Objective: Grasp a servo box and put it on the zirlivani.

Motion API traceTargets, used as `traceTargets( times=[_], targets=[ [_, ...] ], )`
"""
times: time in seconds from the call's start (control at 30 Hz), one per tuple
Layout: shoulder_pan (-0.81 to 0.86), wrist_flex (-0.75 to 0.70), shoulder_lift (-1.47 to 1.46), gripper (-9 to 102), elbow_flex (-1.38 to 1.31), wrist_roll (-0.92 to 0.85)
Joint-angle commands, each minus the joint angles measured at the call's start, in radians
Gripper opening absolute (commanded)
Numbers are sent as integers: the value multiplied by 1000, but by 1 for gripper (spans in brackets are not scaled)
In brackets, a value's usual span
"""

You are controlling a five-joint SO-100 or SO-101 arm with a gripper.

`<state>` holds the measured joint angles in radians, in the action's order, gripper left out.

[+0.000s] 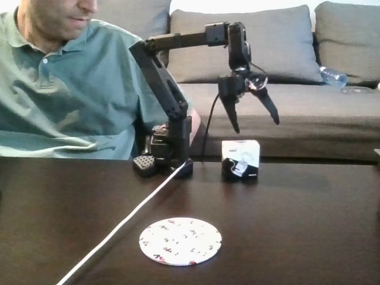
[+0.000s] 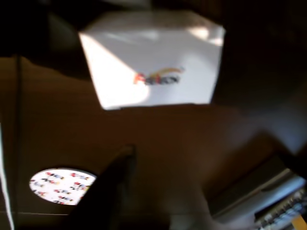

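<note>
The servo box, a small white cube with a black lower band and a printed picture, stands on the dark table just right of the arm's base. My gripper hangs open a little above it, fingers spread and pointing down, holding nothing. In the wrist view the servo box shows its white top with a coloured logo, blurred, and one dark finger reaches in from below. The zirlivani, a flat round white disc with small red and dark specks, lies near the table's front; the wrist view shows the zirlivani at lower left.
A person in a green polo shirt sits behind the table at the left, close to the arm's base. A white cable runs diagonally from the base to the front left. A grey sofa stands behind.
</note>
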<state>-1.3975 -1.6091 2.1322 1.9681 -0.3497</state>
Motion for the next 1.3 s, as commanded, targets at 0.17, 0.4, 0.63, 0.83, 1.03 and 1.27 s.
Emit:
traceTargets(
  times=[0.17, 0.4, 0.63, 0.83, 1.03, 1.27],
  targets=[
    [-75, -147, -49, 49, -38, 6],
    [-14, -198, -57, 48, -14, -118],
    [21, -183, -55, 49, 83, -133],
    [-5, -167, -57, 49, 89, -129],
    [-106, -130, -110, 49, 109, -112],
    [-132, -44, -284, 49, 104, -103]
  ],
)
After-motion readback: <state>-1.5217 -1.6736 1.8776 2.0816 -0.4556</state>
